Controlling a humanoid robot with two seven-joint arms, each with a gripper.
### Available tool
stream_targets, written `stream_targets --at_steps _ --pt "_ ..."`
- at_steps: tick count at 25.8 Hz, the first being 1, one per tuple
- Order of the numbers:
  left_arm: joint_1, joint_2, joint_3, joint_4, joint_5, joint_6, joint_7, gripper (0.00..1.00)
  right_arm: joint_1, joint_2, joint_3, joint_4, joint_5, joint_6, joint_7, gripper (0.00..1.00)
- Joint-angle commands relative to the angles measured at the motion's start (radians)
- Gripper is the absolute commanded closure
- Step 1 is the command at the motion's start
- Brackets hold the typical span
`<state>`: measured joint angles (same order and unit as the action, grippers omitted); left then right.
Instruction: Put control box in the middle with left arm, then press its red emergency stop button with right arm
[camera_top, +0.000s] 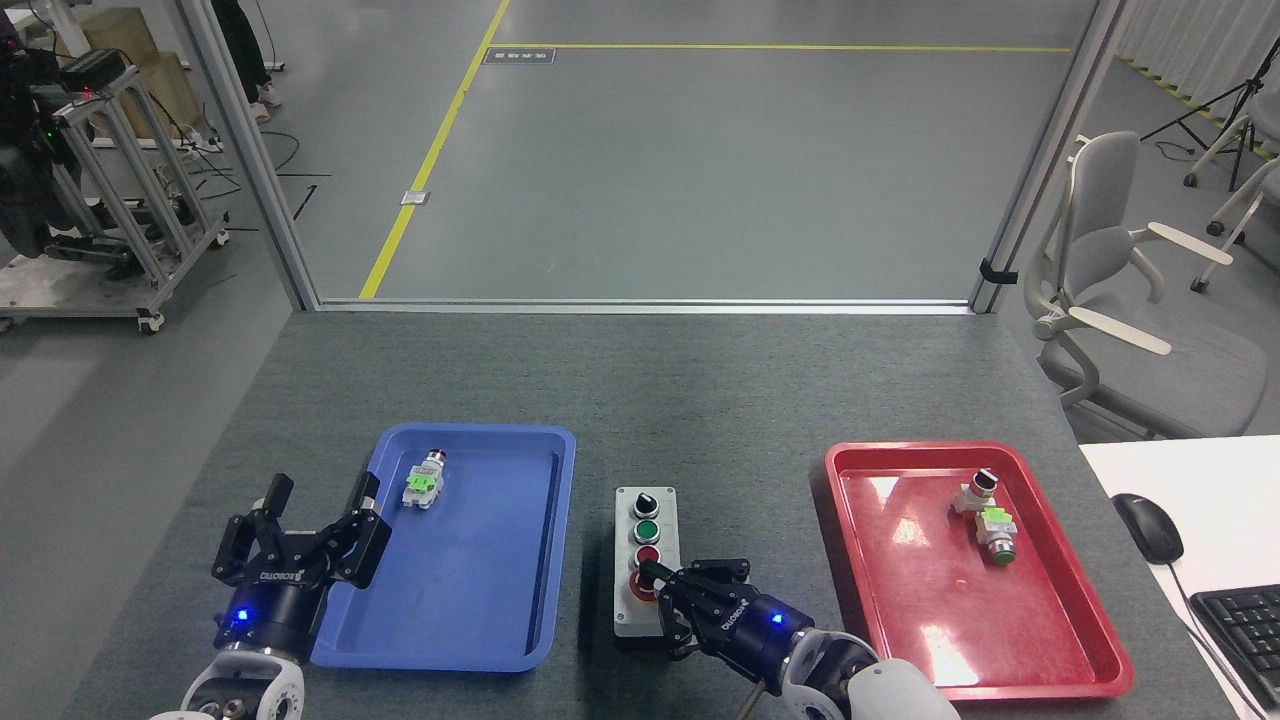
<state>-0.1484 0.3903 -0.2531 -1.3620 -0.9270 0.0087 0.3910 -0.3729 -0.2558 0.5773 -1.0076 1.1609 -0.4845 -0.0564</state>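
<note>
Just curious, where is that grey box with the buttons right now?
The control box sits mid-table between the blue tray and red tray, right gripper on it.

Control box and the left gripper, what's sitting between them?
In the head view, the blue tray lies between the open left gripper and the control box, holding one small pushbutton part.
</note>
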Motion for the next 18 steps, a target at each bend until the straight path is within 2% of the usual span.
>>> stream_targets --at_steps 1,2,3,6,8,12,15,18 --pt "0.003 -0.05 -0.003 -0.002 -0.015 -0.006 0.002 0.01 -0.004 0.01 -0.066 -0.026 -0.061 0.009 0.079 0.53" --pt "0.003 -0.067 -0.003 0.004 -0.018 -0.006 0.003 0.01 -0.004 0.012 -0.129 -0.029 -0.113 0.01 0.079 0.08" --pt "0.001 -0.076 -0.003 0.009 -0.023 -0.004 0.005 0.01 -0.003 0.013 -0.185 -0.04 -0.172 0.006 0.079 0.02" --pt "0.001 -0.09 0.0 0.023 -0.029 -0.004 0.014 0.0 -0.009 0.029 -0.278 -0.074 -0.377 0.0 0.078 0.01" --pt "0.001 -0.103 0.0 0.032 -0.027 -0.004 0.012 0.0 -0.024 0.015 -0.292 -0.091 -0.466 -0.002 0.076 0.01" --pt "-0.007 -0.11 -0.002 0.034 -0.032 0.007 0.0 0.0 -0.027 -0.054 -0.393 -0.098 -0.486 0.0 0.078 0.01" --pt "-0.007 -0.108 0.0 0.034 -0.03 0.002 0.002 0.0 -0.023 -0.079 -0.415 -0.098 -0.472 0.026 0.078 0.02" --pt "-0.007 -0.11 0.0 0.034 -0.029 0.001 0.009 0.0 -0.017 -0.131 -0.416 -0.105 -0.448 0.112 0.07 0.03"
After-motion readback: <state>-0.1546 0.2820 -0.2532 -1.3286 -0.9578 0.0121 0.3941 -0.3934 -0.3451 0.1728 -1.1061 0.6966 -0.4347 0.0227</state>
